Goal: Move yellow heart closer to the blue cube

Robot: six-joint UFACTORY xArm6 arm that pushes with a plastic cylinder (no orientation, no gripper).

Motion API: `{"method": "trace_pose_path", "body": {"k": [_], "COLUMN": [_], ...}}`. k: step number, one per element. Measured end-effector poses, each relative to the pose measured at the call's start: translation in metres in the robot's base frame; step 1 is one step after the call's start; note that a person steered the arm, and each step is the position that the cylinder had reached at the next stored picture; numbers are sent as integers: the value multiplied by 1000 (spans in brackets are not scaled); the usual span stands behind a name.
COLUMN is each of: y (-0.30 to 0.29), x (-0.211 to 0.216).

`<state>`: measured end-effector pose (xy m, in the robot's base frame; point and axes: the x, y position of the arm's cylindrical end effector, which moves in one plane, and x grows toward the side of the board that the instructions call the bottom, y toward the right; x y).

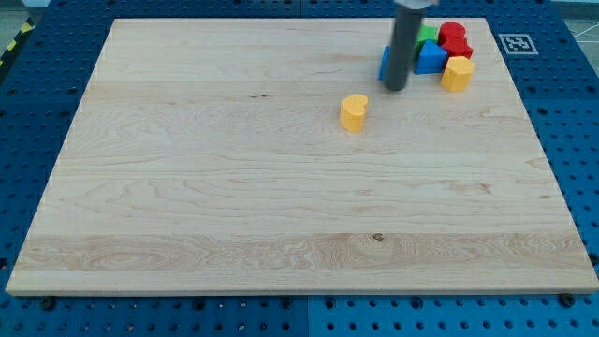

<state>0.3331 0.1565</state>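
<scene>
Near the view's top right, my tip (396,88) upright, covering blue cube (385,63), yellow heart (354,111) down-left, no claw.

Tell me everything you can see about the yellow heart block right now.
The yellow heart is a small, plain yellow, solid-looking block, lying flat on the wooden board, with its lobes toward the view's top. It stands alone, touching nothing. My tip is up and to its right, apart from it.

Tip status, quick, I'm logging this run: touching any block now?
My tip: holds nothing, beside the blue cube; contact cannot be told. Apart from the yellow heart.
</scene>
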Motion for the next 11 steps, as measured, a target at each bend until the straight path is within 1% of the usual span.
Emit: {"method": "trace_pose_path", "body": {"k": [1,2,3,4,6,7,8,9,10,11], "y": [48,39,10,-15,-21,-52,-89,-105,-106,-106], "x": [-12,0,28,66,193,205,192,141,98,98]}}
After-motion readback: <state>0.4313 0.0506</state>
